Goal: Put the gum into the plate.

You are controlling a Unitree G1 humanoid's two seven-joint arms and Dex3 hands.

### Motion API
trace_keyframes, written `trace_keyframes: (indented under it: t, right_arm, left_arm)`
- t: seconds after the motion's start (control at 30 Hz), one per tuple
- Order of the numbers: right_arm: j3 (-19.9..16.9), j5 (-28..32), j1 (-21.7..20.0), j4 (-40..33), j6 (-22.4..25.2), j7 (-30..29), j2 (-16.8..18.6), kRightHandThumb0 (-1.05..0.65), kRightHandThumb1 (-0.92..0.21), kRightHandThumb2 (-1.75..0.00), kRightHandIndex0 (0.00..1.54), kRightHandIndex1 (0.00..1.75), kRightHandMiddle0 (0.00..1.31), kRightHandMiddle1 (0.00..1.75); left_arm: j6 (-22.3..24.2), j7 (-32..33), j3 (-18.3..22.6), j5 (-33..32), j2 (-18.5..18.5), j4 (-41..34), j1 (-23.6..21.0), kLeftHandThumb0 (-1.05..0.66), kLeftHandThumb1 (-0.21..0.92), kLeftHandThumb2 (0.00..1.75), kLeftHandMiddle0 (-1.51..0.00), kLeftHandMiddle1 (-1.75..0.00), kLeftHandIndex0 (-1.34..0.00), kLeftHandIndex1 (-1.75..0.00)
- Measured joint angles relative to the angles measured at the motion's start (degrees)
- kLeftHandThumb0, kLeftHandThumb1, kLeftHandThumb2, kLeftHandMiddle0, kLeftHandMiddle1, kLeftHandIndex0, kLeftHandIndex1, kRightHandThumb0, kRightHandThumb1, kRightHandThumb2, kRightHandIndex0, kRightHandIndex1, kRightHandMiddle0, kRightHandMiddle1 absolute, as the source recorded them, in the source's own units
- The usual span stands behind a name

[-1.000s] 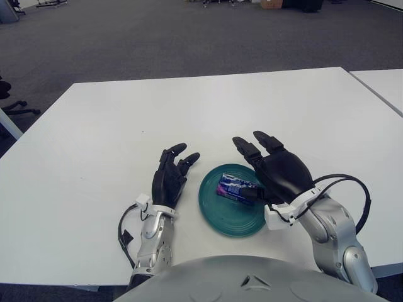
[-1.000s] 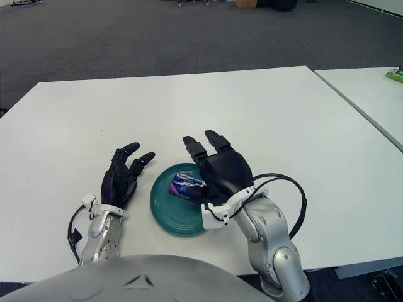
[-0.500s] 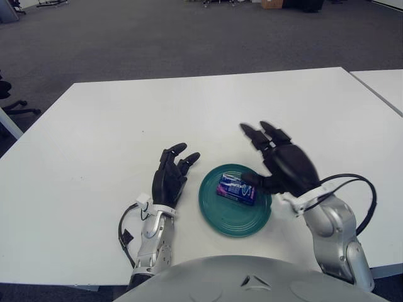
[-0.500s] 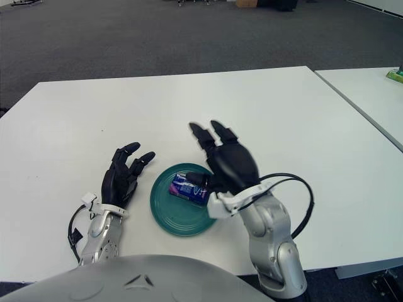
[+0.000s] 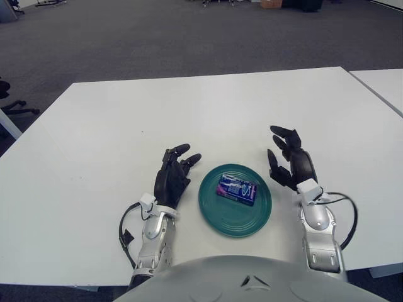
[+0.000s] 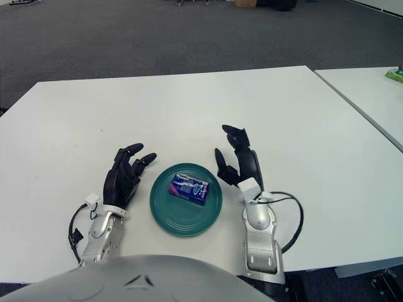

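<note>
The gum [image 5: 237, 189] lies in the green plate [image 5: 217, 214] on the white table [image 5: 94, 126]. My right hand [image 5: 293, 165] has pulled back off the plate and now sits beside it, fingers loose and holding nothing. My left hand [image 5: 172, 179] stays put, fingers spread, holding nothing.

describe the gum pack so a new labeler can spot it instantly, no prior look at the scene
Start at the white table and find the round teal plate near its front edge, between the open left hand and the open right hand. The gum lies flat inside that plate: a small blue and purple rectangular pack, the only thing on the plate and touched by neither hand.
</note>
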Motion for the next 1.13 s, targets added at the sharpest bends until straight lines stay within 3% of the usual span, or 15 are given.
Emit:
trace_keyframes:
  t: [0.13,0.27,0.37,0.6,0.9,1.13]
  right_arm:
    - [-0.9,3.0,2.9,2.7,-0.3,-3.7,0.1,-0.77,-0.92,-0.85,0.46,0.09,0.2,1.1]
    - [-0.7,4.4,4.8,4.1,-3.7,-4.9,-0.1,-0.75,-0.92,-0.85,0.45,0.09,0.15,1.06]
    - [-0.8,5.6,4.6,6.7,-6.5,-4.3,-1.3,-0.75,-0.92,-0.85,0.45,0.09,0.13,1.04]
    - [0.1,5.5,3.7,12.0,-12.5,-3.8,-3.3,-0.79,-0.92,-0.89,0.54,0.13,0.24,1.19]
    - [3.1,2.6,6.0,12.0,-15.9,-5.4,-4.1,-0.82,-0.92,-0.94,0.52,0.13,0.24,1.18]
    - [5.4,-0.1,8.0,10.6,-16.0,-7.1,-3.9,-0.73,-0.92,-0.9,0.55,0.22,0.36,1.32]
  left_arm:
    - [-0.6,1.0,0.4,1.1,0.0,0.4,0.1,-0.87,0.92,0.85,-0.41,-0.7,-0.19,-1.11]
    - [-0.7,1.2,0.9,1.4,0.0,0.8,0.2,-0.86,0.92,0.84,-0.41,-0.64,-0.21,-1.11]
    - [-1.0,1.2,1.0,1.6,0.0,0.9,0.2,-0.86,0.92,0.84,-0.41,-0.57,-0.21,-1.1]
    - [-2.6,2.2,1.1,5.4,0.0,1.0,0.8,-0.86,0.92,0.85,-0.37,-0.49,-0.18,-1.08]
    - [-5.3,5.9,0.9,11.8,-0.4,-2.8,6.5,-0.85,0.92,0.87,-0.34,-0.45,-0.23,-1.11]
    - [-5.7,7.3,1.4,13.9,-0.4,-6.1,11.1,-0.86,0.92,0.89,-0.37,-0.5,-0.25,-1.16]
